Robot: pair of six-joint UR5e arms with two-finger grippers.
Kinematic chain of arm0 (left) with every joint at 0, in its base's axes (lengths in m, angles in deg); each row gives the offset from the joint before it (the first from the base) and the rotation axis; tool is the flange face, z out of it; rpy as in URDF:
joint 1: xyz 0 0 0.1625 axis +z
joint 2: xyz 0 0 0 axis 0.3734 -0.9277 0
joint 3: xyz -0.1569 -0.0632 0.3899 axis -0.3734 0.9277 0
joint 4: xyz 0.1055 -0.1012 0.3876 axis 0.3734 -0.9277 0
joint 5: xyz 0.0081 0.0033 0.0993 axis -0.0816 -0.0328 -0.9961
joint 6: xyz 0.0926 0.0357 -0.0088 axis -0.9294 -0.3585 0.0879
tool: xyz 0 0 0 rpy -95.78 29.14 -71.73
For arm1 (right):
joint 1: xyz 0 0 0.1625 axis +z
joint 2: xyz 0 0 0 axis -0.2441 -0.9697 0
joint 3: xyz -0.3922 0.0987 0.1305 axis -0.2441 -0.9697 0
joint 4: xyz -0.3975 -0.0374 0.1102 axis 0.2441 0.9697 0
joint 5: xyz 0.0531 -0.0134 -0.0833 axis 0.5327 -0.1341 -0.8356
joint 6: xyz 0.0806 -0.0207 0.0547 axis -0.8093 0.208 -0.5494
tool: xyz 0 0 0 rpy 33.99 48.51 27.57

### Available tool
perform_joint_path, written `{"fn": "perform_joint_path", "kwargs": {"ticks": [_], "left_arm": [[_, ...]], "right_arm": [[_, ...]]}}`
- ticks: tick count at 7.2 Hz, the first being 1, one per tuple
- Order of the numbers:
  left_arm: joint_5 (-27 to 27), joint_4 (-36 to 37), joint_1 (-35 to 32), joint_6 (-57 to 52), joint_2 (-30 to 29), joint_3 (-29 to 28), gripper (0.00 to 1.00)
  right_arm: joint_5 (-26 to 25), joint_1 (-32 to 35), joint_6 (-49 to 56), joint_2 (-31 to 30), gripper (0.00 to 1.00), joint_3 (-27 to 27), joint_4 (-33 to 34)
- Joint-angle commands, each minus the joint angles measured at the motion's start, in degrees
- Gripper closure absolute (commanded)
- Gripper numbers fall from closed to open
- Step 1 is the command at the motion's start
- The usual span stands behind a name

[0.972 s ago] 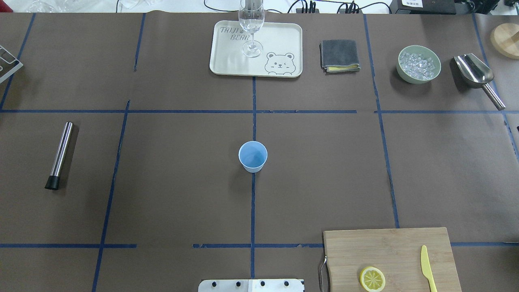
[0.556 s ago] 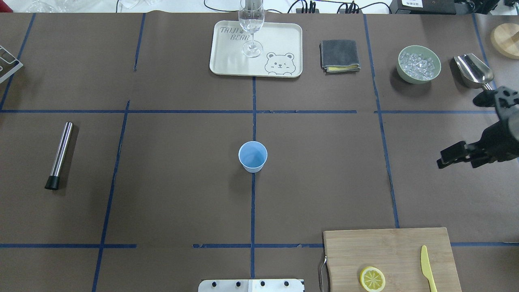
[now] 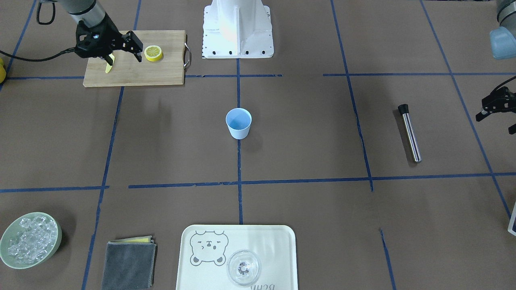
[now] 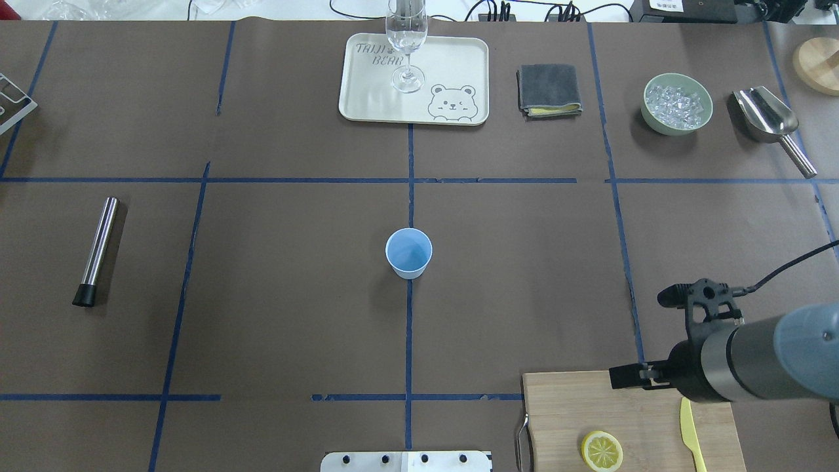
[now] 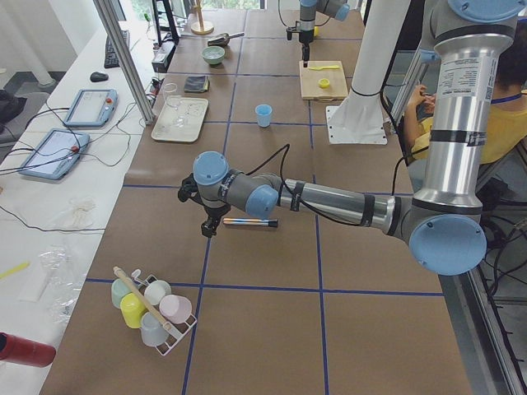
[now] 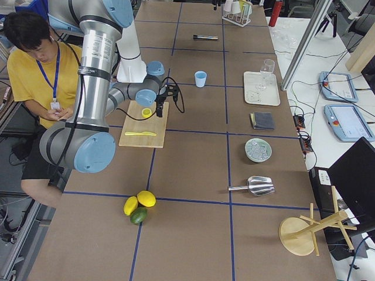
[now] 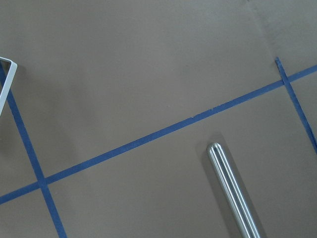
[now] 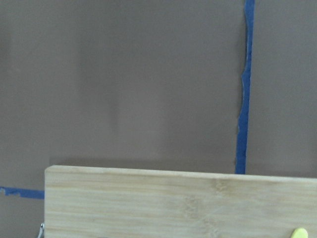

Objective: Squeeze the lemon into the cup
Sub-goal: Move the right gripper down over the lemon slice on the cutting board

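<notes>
The lemon (image 4: pixel 602 451), a round yellow slice with a pale segmented face, lies on the wooden cutting board (image 4: pixel 590 406) at the near right; it also shows in the front view (image 3: pixel 153 52). The light-blue cup (image 4: pixel 408 252) stands upright at the table's middle, also in the front view (image 3: pixel 238 123). My right gripper (image 4: pixel 645 335) is open and empty, hovering over the board's far edge, a short way from the lemon (image 6: pixel 146 112). My left gripper (image 3: pixel 496 123) is at the table's left end, its fingers apart and empty, beside a metal tube (image 3: pixel 410 135).
A yellow knife (image 4: pixel 688 432) lies on the board right of the lemon. A tray (image 4: pixel 367 92) with a clear glass (image 4: pixel 406 46), a grey cloth (image 4: pixel 549 90), a green bowl of ice (image 4: pixel 677 103) and a metal scoop (image 4: pixel 770 121) line the far side.
My right arm has come in from the right edge and swung toward me, from mid-table to above the cutting board's far edge. The lemon and cup have not moved.
</notes>
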Motion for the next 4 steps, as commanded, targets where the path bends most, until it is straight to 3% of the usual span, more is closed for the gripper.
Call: {"fn": "perform_joint_path", "kwargs": {"ticks": [1,4], "left_arm": [[0.23,0.06,-0.08,0.00,0.10,0.39,0.00],[0.32,0.06,-0.25,0.09,0.10,0.57,0.00]], "right_arm": [[-19.29,-18.35,-14.73,-2.00,0.00,1.11,0.07],[-21.87,-22.06,-18.85,-1.75,0.00,0.59,0.07]]}}
